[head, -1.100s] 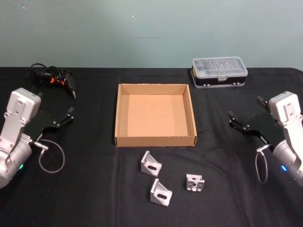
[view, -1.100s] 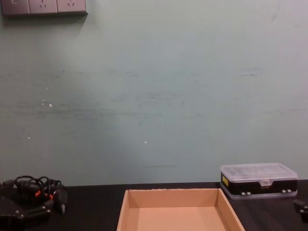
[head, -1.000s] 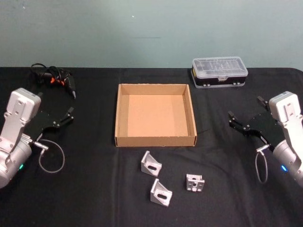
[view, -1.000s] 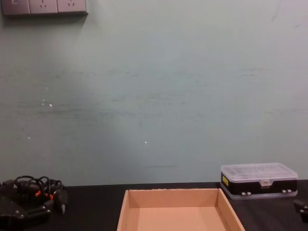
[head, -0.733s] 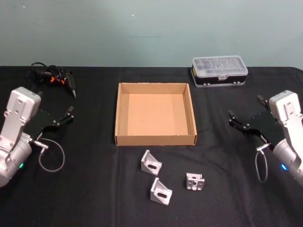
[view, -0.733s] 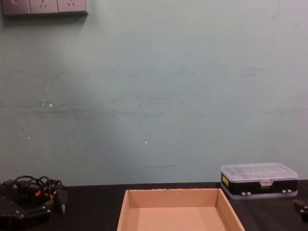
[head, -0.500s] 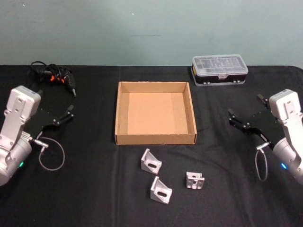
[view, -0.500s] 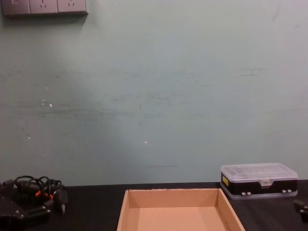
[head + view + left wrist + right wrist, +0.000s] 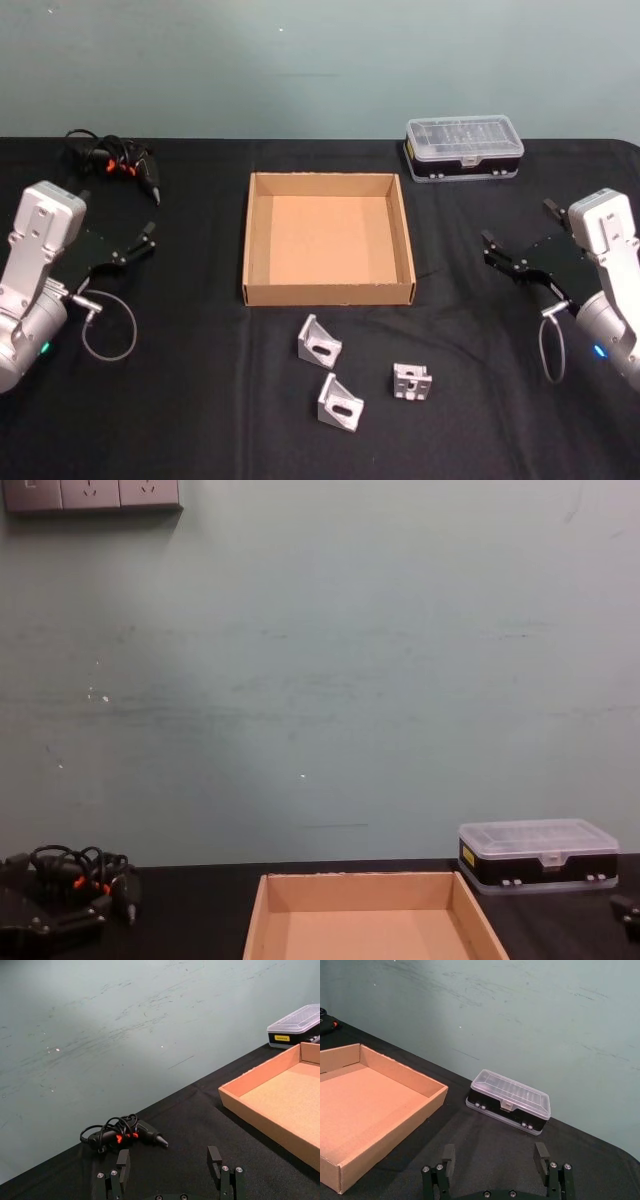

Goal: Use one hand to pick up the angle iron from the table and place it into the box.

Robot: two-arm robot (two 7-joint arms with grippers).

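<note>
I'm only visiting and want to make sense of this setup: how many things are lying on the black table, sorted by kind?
Silver angle irons: 3
Cardboard box: 1
Clear-lidded plastic case: 1
Black corded tool: 1
Total: 6

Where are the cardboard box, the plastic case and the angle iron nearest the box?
box [image 9: 328, 240]: head view, bare inner floor.
plastic case [image 9: 463, 135]: head view, clear lid.
angle iron nearest the box [image 9: 320, 346]: head view, slotted face.
</note>
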